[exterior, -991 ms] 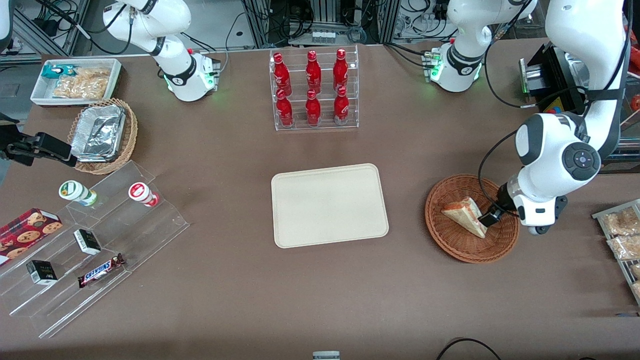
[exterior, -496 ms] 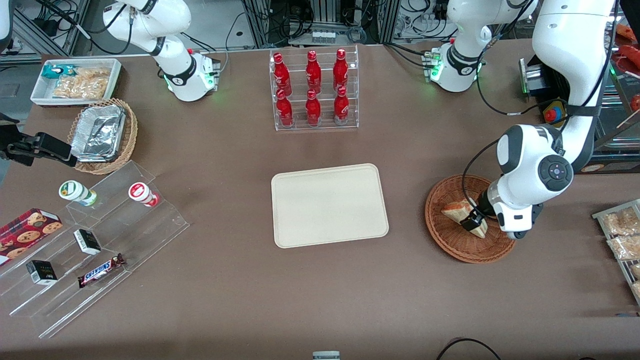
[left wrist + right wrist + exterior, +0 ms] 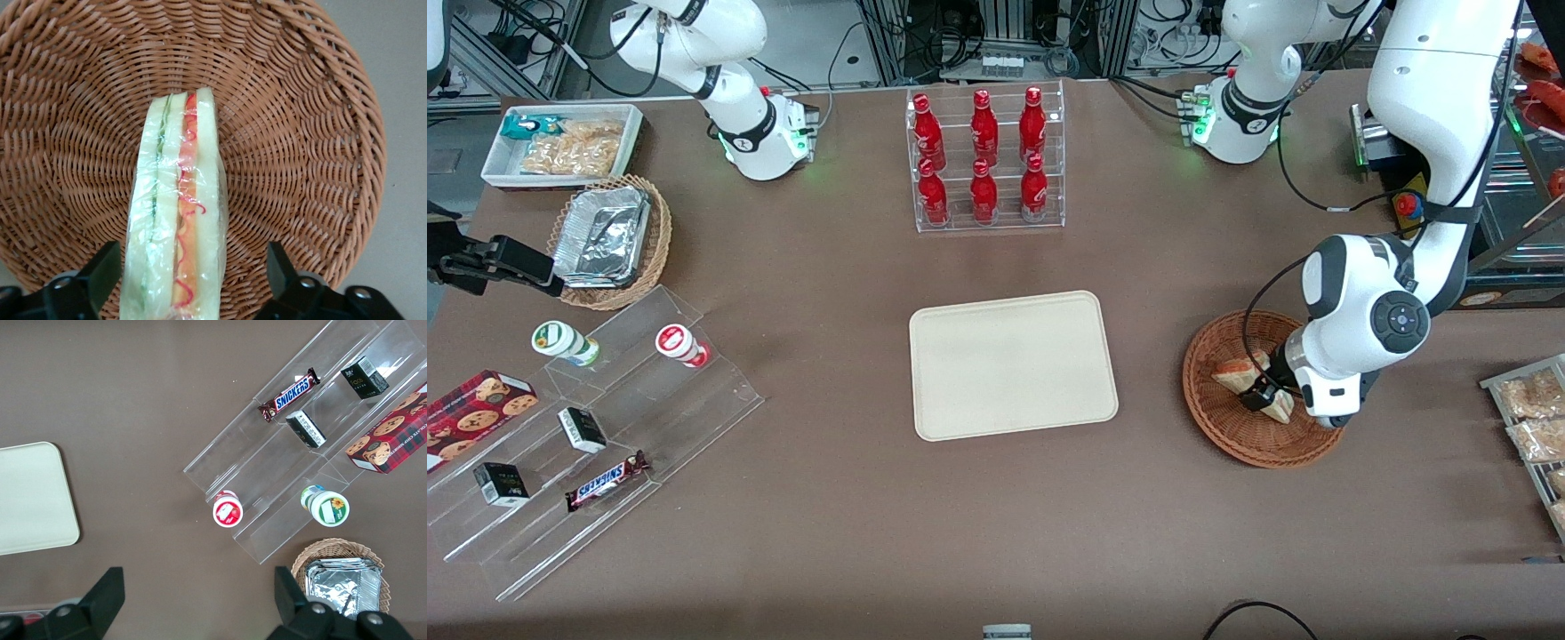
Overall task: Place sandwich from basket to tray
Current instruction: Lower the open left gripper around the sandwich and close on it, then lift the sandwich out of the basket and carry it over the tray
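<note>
Hovering: my gripper (image 3: 1261, 396) is hanging low inside the basket (image 3: 1232, 436), right over the sandwich (image 3: 1238, 373).
Fingers: my two fingers (image 3: 100, 275) are standing spread, one on each side of the sandwich (image 3: 177, 233), neither pressing on it as far as the wrist view shows.
Sandwich: it is lying in the basket (image 3: 313, 133) in clear wrap, cut edge up, showing green, orange and red between pale bread; my gripper is covering part of it in the front view.
Basket: it is sitting on the table (image 3: 996, 524) toward my end, about as near the front camera as the tray.
Tray: it is lying flat mid-table (image 3: 1012, 364), well apart from the basket, with nothing on it.
Bottles: six red bottles (image 3: 983, 133) are standing in a clear rack (image 3: 989, 218), farther from the front camera than the tray.
</note>
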You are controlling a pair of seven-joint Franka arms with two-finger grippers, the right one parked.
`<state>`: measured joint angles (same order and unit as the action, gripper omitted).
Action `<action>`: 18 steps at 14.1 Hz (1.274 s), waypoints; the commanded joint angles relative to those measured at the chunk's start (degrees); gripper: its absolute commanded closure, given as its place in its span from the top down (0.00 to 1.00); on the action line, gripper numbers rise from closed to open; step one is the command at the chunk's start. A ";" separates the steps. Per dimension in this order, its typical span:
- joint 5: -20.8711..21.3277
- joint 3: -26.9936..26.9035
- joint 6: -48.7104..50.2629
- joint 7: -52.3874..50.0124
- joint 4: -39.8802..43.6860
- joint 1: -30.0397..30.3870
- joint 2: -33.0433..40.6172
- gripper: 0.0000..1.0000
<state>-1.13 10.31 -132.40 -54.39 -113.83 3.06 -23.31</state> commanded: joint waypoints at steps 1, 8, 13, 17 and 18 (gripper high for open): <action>-0.63 -0.03 -0.76 -0.72 0.01 -0.34 0.02 0.50; 0.08 -0.03 -0.06 5.75 2.29 -0.34 1.59 0.10; -0.01 3.30 4.14 21.58 4.66 -1.30 3.71 0.12; -0.54 9.53 6.45 23.89 8.01 -3.32 2.48 0.13; -0.54 10.86 6.19 23.63 8.01 -3.85 2.21 0.13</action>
<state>-1.11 19.15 -127.25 -31.99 -107.06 -0.20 -20.43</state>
